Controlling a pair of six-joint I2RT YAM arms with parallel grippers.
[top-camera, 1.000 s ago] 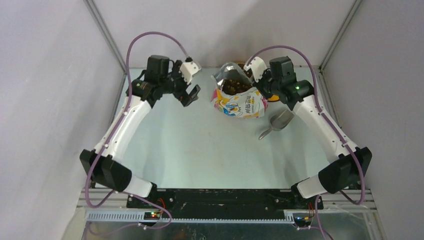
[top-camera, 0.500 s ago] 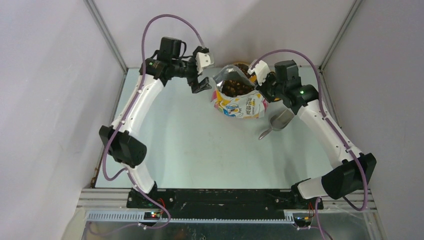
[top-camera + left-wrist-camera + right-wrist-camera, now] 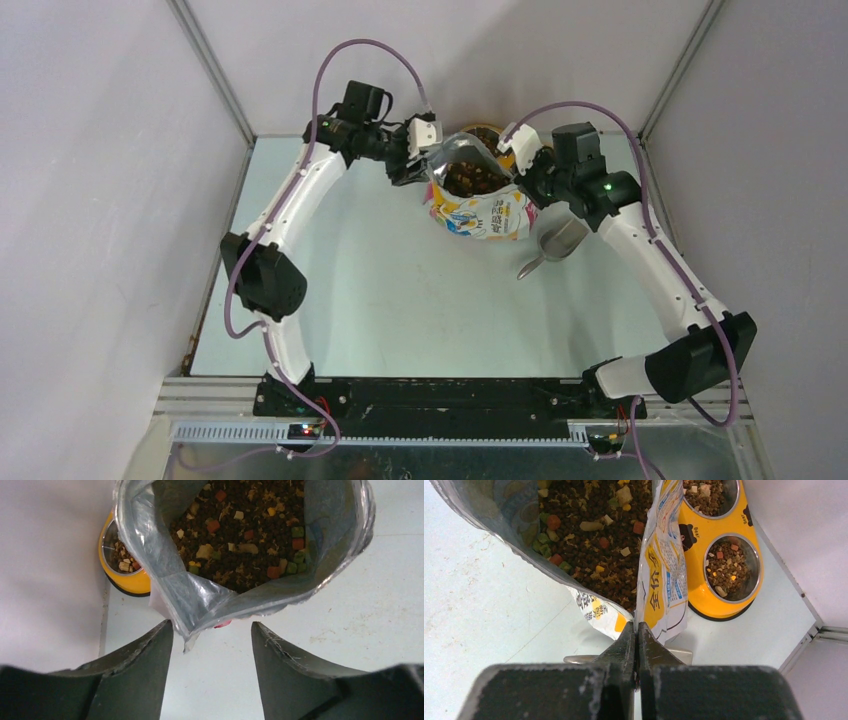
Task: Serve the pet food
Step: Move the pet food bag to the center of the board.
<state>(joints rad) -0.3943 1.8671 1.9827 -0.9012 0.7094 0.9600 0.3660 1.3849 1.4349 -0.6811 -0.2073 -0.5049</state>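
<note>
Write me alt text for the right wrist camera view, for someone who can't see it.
The right gripper is shut on the edge of an open bag full of dark kibble with coloured bits. Beyond the bag stands a yellow feeder with kibble in both its bowls, on a pale table.

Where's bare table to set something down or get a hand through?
Free: the wide table centre between left arm and right arm, from bag and scoop back to the bases. Crowded: far edge, where left gripper, bag, feeder, right gripper and scoop bunch together.
</note>
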